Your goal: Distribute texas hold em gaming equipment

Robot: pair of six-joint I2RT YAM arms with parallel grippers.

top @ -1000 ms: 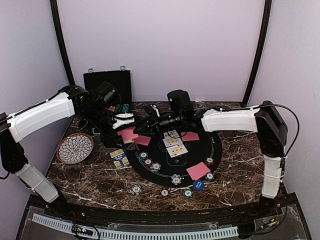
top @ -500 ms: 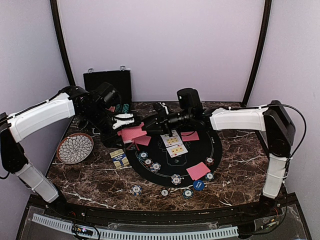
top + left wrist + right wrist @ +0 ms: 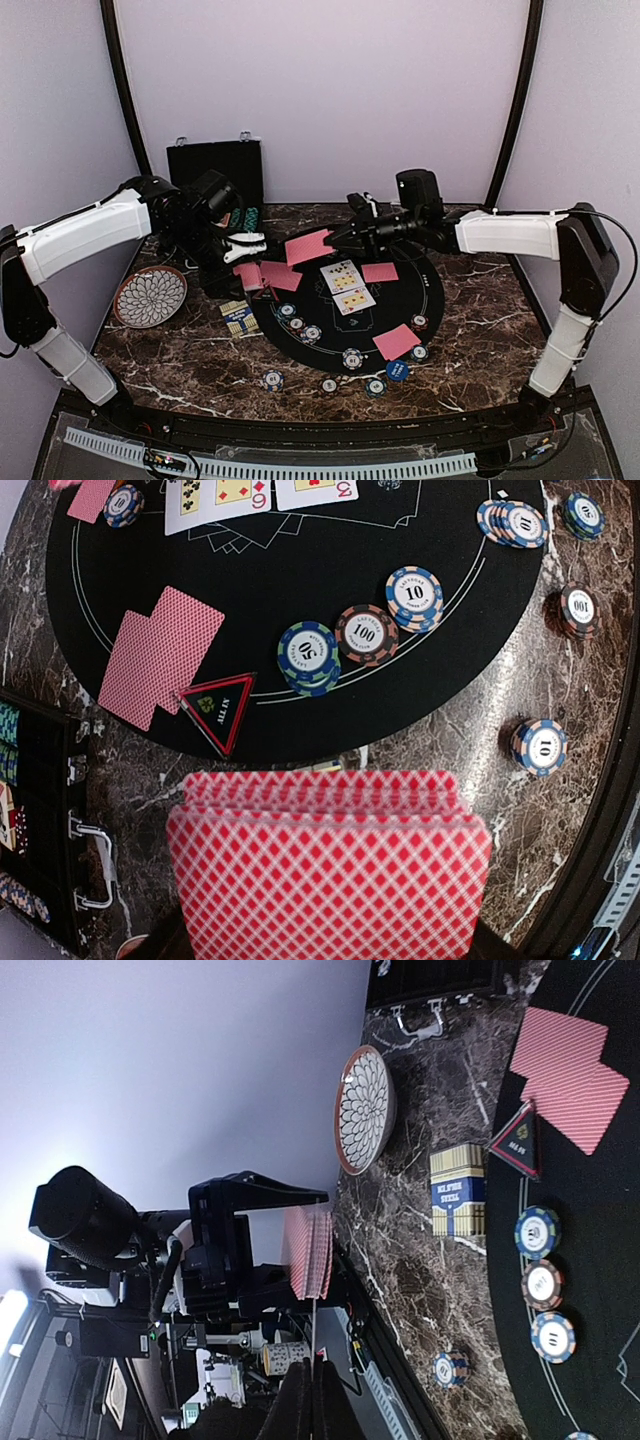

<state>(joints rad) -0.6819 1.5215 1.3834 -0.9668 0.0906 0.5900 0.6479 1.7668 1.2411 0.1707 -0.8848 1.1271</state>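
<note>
My left gripper (image 3: pixel 248 260) is shut on a deck of red-backed cards (image 3: pixel 250 276), held above the left rim of the black felt mat (image 3: pixel 420 300). The deck fills the bottom of the left wrist view (image 3: pixel 330 870) and hides the fingers. My right gripper (image 3: pixel 342 237) is shut on a single red-backed card (image 3: pixel 308 246), held in the air to the right of the deck. That card is edge-on in the right wrist view (image 3: pixel 315 1332). Several face-down cards (image 3: pixel 160 655), face-up cards (image 3: pixel 350 285) and striped chips (image 3: pixel 365 632) lie on the mat. A blue button disc (image 3: pixel 397 370) lies at the front.
A white petal-pattern plate (image 3: pixel 150 297) sits at the left. A black latched case (image 3: pixel 215 160) stands at the back left. A blue and yellow card box (image 3: pixel 238 316) lies beside the mat. More chips (image 3: pixel 273 380) lie on the marble in front of the mat.
My right gripper has drawn back to the right from the deck, carrying one red-backed card with it. The left gripper and deck have barely moved.
</note>
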